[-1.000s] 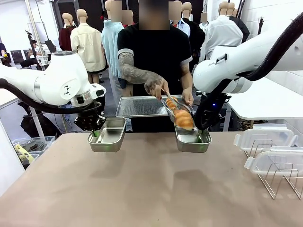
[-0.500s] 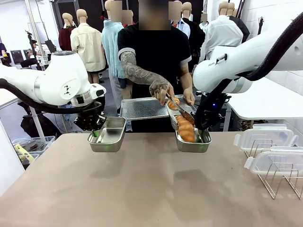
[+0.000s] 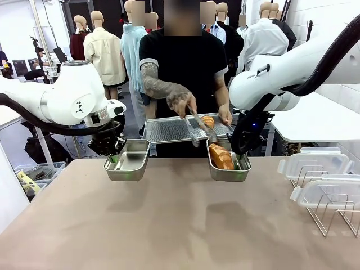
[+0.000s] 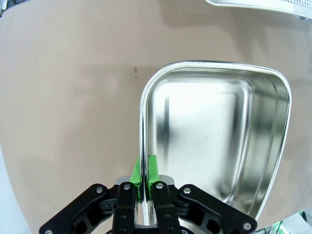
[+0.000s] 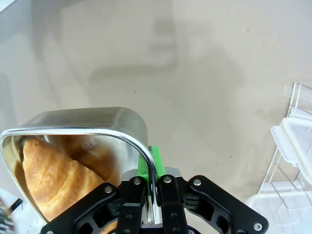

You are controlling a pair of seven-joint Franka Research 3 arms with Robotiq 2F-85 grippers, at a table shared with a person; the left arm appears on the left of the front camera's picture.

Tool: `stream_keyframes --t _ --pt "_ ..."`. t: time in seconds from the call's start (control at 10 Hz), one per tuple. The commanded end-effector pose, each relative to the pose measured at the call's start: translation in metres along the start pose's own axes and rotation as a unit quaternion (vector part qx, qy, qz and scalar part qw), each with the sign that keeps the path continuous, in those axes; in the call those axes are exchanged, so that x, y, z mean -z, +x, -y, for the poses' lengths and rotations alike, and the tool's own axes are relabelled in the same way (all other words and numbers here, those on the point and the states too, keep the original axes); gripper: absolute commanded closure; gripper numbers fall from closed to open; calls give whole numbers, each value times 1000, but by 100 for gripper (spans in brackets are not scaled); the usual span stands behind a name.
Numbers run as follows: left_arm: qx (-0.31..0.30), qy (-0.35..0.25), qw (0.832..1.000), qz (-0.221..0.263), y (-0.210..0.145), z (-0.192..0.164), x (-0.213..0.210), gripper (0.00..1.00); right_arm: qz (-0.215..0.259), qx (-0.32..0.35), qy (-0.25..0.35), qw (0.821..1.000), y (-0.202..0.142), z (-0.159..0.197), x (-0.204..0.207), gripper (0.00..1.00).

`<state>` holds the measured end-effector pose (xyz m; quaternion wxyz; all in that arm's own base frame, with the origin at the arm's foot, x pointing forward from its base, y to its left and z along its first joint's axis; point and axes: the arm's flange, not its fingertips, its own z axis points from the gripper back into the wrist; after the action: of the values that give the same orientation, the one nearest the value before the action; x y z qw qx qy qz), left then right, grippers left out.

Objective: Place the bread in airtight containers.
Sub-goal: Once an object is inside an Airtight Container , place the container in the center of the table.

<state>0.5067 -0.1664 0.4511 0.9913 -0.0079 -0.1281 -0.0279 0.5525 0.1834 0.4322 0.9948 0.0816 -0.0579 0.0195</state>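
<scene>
Two small steel airtight containers hang above the table's far edge. My left gripper (image 3: 114,158) (image 4: 146,168) is shut on the rim of the left container (image 3: 128,163) (image 4: 214,141), which holds nothing. My right gripper (image 3: 243,163) (image 5: 153,170) is shut on the rim of the right container (image 3: 228,169) (image 5: 87,127); a golden-brown bread roll (image 3: 221,157) (image 5: 53,178) lies inside it. A second bread roll (image 3: 208,121) rests on the flat steel tray (image 3: 169,129) held by the person. The person's hand (image 3: 181,104) holds tongs (image 3: 198,126) over that tray.
Clear plastic lids (image 3: 315,166) (image 5: 297,141) lean in a wire rack (image 3: 332,214) at the table's right side. The brown tabletop (image 3: 169,225) stretches open toward the front. The person stands at the far edge behind the tray.
The person lowered one roll with the tongs into the right container, let it go, and drew the tongs back up over the tray. Both arms stayed still.
</scene>
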Motion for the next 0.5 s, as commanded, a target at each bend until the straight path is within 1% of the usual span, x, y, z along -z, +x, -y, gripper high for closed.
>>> stream_keyframes --t 0.0,0.4 --pt "2 0 1000 3 1 -1 -4 100 3 -1 1 1000 -1 -1 -4 100" --pt "2 0 1000 3 1 -1 -4 100 3 -1 1 1000 -1 -1 -4 100"
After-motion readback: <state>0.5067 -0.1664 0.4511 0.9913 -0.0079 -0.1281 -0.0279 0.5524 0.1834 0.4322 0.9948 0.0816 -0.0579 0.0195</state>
